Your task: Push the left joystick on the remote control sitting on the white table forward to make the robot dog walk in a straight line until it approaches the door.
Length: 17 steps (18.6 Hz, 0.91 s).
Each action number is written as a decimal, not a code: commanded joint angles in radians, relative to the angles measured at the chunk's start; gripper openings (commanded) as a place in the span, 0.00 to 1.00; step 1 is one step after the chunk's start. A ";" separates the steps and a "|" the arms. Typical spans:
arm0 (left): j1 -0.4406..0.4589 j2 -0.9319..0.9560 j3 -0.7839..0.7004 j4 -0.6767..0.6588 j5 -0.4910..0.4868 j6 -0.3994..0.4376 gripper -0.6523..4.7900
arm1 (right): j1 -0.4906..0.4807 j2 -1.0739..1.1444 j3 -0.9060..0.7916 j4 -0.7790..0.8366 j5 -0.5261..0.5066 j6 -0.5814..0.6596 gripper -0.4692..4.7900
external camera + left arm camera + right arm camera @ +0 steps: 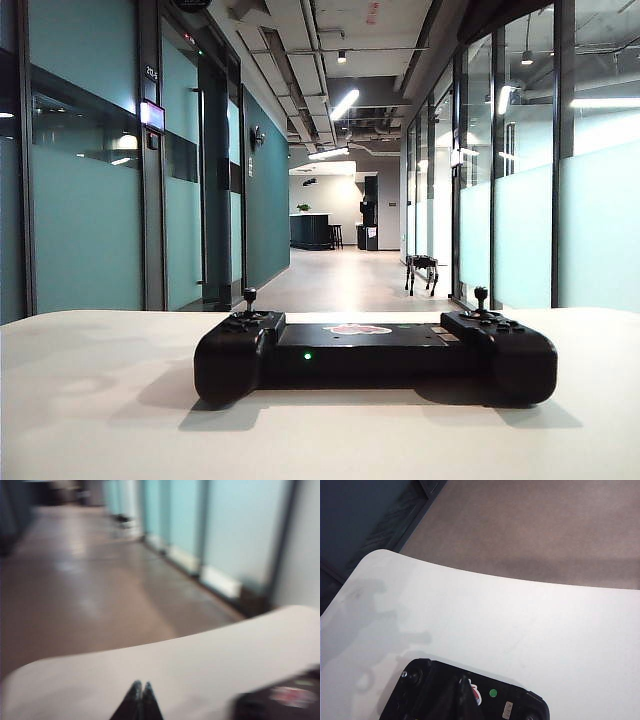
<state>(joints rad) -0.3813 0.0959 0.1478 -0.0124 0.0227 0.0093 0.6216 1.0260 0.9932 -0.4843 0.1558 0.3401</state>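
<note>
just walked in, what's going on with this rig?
The remote control sits on the white table, untouched. The robot dog stands far down the corridor. The left gripper is shut above the table beside the controller; the right gripper is shut, high above the table. The left joystick stands upright.
</note>
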 commanded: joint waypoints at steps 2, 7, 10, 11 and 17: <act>0.232 -0.094 -0.041 -0.001 0.103 0.005 0.11 | 0.000 -0.003 0.006 0.018 0.003 0.003 0.12; 0.379 -0.092 -0.101 0.009 0.174 -0.002 0.11 | 0.000 -0.003 0.006 0.018 0.002 0.003 0.12; 0.391 -0.092 -0.141 0.029 0.141 -0.002 0.11 | 0.000 -0.003 0.006 0.017 0.002 0.003 0.12; 0.388 -0.092 -0.141 0.026 0.106 -0.002 0.11 | 0.001 -0.003 0.006 0.018 0.003 0.003 0.12; 0.321 -0.092 -0.141 0.023 0.041 0.002 0.11 | 0.000 -0.003 0.006 0.018 0.003 0.003 0.12</act>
<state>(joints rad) -0.0605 0.0040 0.0036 0.0032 0.0673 0.0074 0.6216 1.0256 0.9932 -0.4850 0.1558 0.3405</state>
